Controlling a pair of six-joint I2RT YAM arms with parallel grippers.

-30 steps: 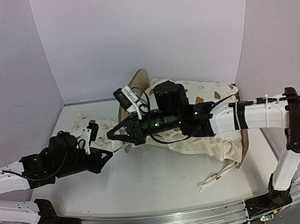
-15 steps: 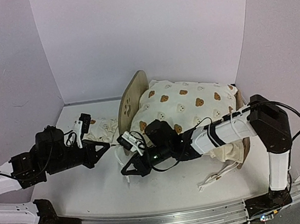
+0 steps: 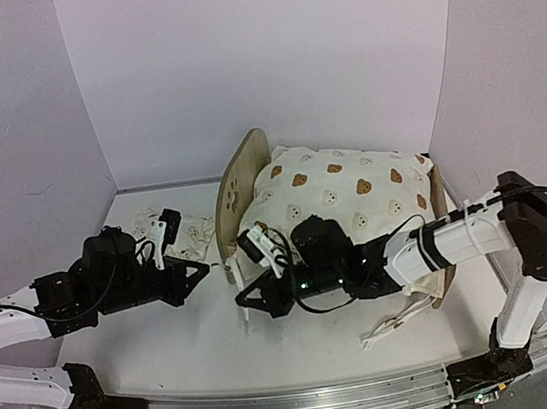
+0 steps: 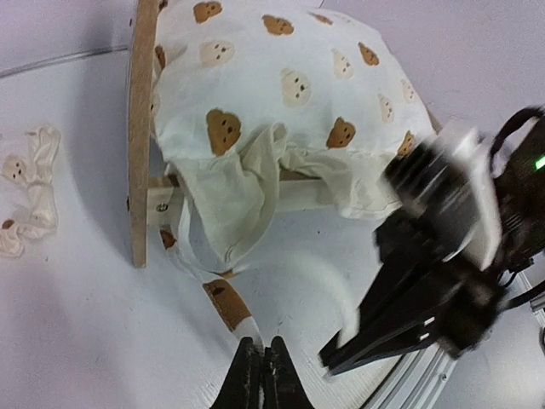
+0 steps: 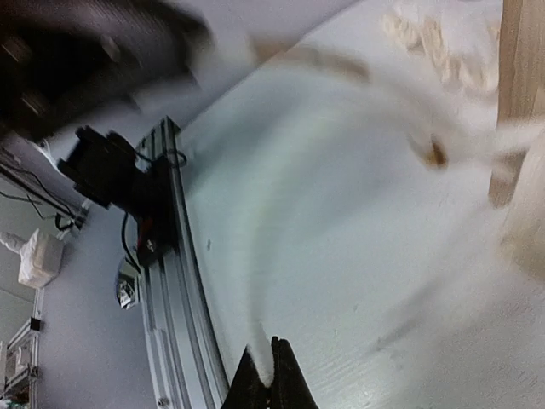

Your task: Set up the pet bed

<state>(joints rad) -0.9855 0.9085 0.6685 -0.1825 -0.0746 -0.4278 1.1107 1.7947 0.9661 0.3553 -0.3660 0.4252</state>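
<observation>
Left gripper [image 4: 261,365] jaws pinched on a cushion tie [image 4: 226,303], right gripper [image 5: 271,368] jaws pinched on second tie [image 5: 253,281], both just beside pet bed [image 3: 237,191].

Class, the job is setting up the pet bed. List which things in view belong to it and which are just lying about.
In the job: pet bed; bear-print cushion on it; patterned tie in the left tool; white tie in the right tool.
Lying about, untouched: small pillow; loose ties in front.
</observation>
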